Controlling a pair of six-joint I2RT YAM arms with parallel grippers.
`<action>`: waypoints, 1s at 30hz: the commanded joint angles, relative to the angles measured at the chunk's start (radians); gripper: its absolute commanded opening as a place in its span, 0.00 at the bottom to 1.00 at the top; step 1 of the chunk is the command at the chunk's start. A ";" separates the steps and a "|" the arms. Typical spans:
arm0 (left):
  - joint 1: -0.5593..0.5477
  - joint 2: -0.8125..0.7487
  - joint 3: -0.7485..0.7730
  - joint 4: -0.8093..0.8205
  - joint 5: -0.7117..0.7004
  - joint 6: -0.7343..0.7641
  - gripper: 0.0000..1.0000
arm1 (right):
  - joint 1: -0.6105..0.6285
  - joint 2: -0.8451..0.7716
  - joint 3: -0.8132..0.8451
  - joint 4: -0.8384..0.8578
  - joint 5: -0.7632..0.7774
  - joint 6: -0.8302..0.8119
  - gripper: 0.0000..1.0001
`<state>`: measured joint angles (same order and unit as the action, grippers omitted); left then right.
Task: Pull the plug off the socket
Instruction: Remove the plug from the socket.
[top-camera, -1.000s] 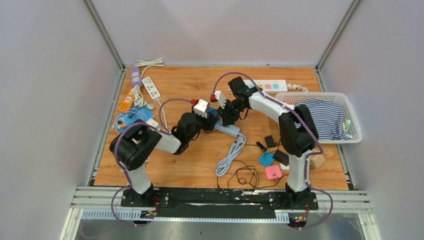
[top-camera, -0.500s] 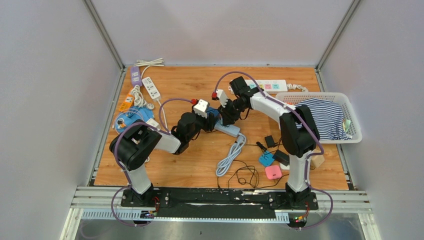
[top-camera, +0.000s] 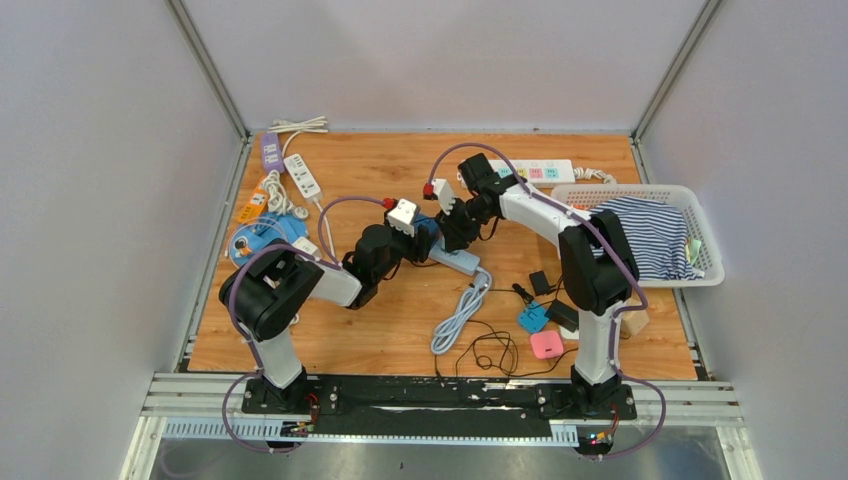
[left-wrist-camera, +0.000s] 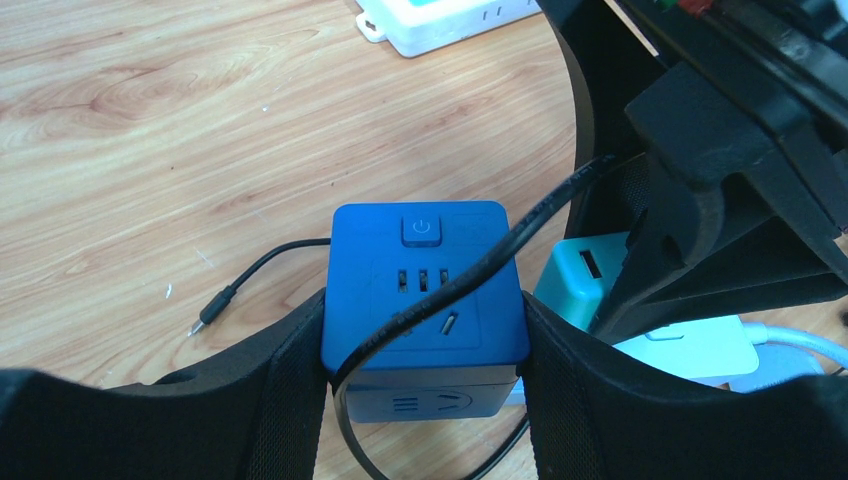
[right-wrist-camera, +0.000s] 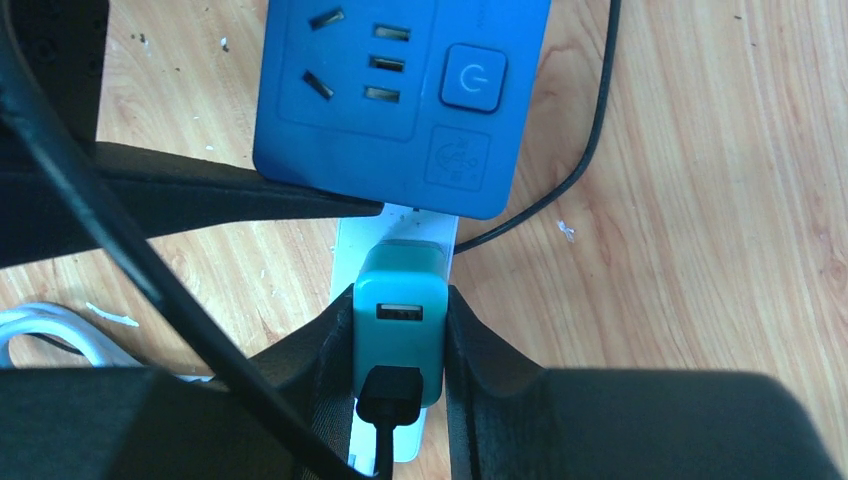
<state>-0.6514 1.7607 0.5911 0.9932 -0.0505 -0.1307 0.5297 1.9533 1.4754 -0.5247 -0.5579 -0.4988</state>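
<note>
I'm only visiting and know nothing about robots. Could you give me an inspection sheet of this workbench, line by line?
Surface: wooden table, bare wood in front of the arms.
Job's things: teal charger plug seated on a pale power strip, next to a blue cube socket.
Clutter: white basket holding a striped cloth at the right; pink box near the front; spare strips at the far left.
Grippers: right gripper shut on the teal charger plug; left gripper clamped on the blue cube socket.
Cables: black cable draped over the blue cube socket; white cord bundled by the strip.
Surroundings: grey walls; nothing else seen.
</note>
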 joint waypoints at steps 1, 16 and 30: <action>-0.007 0.028 0.012 -0.038 0.021 0.009 0.00 | 0.009 -0.038 0.026 -0.046 -0.235 -0.047 0.00; -0.007 0.031 0.016 -0.040 0.029 0.013 0.00 | -0.012 -0.025 0.054 -0.095 -0.378 -0.085 0.00; -0.010 0.033 0.019 -0.042 0.042 0.019 0.00 | 0.015 -0.005 0.073 0.009 -0.053 0.092 0.00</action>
<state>-0.6514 1.7611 0.5968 0.9920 -0.0448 -0.1318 0.5236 1.9778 1.5154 -0.5724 -0.5686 -0.4625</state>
